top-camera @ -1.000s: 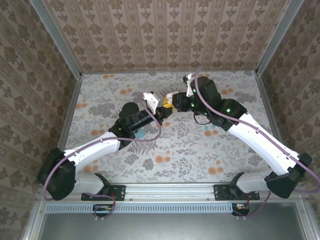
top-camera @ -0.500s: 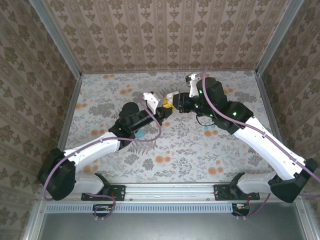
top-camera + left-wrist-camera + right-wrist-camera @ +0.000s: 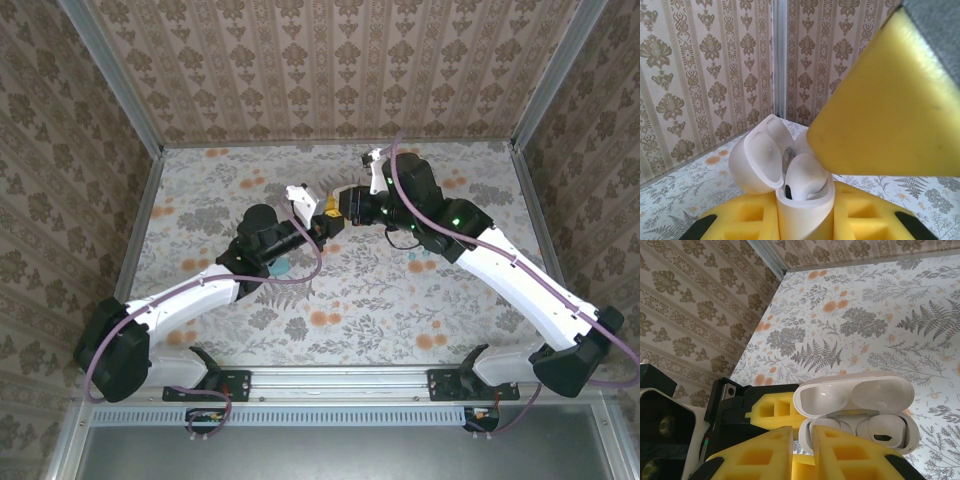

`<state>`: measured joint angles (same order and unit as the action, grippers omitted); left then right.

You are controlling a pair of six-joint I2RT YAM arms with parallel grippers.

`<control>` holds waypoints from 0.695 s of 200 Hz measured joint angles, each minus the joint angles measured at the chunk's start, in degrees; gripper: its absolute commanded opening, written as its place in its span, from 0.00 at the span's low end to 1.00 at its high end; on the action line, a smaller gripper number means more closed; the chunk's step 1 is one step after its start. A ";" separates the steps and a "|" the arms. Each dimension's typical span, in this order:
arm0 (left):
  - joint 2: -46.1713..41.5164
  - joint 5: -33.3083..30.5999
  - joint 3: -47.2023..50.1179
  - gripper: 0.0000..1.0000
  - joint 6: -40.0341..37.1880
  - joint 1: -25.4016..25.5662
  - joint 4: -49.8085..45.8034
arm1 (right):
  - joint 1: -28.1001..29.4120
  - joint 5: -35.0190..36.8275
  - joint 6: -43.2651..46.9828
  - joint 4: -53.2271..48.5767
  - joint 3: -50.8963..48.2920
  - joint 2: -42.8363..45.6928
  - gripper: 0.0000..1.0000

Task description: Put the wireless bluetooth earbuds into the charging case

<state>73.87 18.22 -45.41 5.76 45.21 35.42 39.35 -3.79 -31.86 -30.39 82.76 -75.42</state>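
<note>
Aloft, left end effector (image 3: 326, 222) grips open charging case (image 3: 840, 396); right end effector (image 3: 803, 441), slightly open, partly hides it

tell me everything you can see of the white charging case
The glossy white rounded plastic charging case stands upright above the floral table, its base clamped in the left gripper between yellow foam pads. Its hinged lid is swung fully open. One white earbud sits in a well; the other well is partly hidden behind the right gripper, whose yellow fingers sit slightly apart beside the rim. Whether they touch it cannot be told.
</note>
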 measured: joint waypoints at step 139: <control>-1.25 11.98 -2.58 0.23 -7.19 1.20 -6.62 | -19.87 -17.57 -7.82 -0.04 -4.59 3.23 0.59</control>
<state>72.62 30.20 -47.99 -1.43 46.41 28.80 19.49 -21.37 -39.68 -30.44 78.17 -72.18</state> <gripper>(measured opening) 0.232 0.587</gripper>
